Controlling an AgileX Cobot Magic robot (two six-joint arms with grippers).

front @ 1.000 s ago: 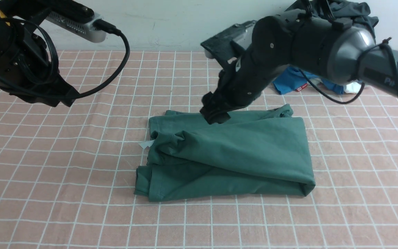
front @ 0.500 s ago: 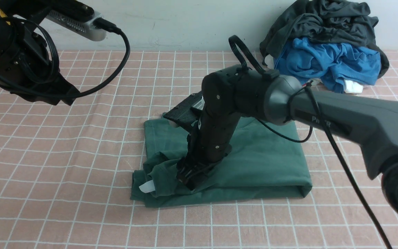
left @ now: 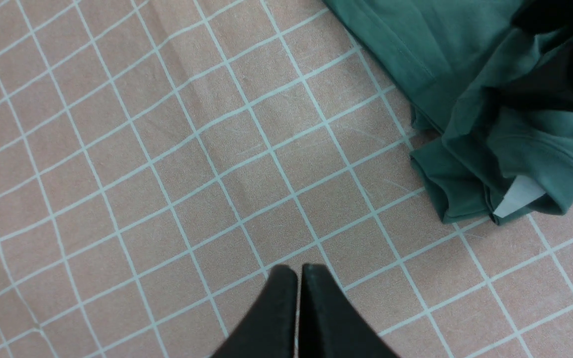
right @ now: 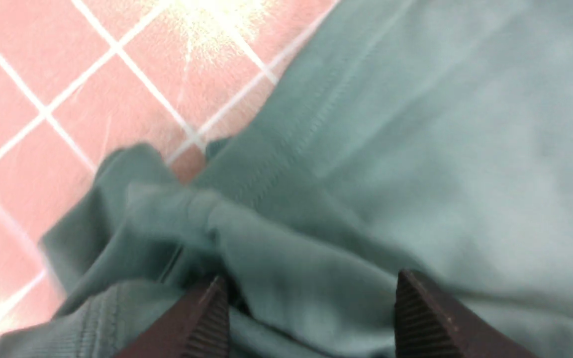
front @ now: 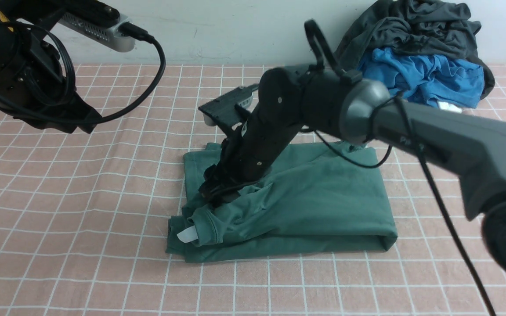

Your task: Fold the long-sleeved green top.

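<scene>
Collar bunched up since, green top (front: 305, 210) folded, rumpled

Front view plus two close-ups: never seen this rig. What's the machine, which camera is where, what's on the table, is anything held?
It is a robot with two arms, each ending in a two-finger gripper. The wide picture looks forward from between the arms; each close-up comes from a camera on one wrist.

On the pink checked tablecloth lies the green long-sleeved top, folded into a rough rectangle, its white neck tag showing. At the far right corner sit a blue garment and a dark grey garment.

The left gripper is shut, empty, raised off to the side. The right gripper is down on the top near the collar, jaws apart with fabric bunched between them, not clamped.
</scene>
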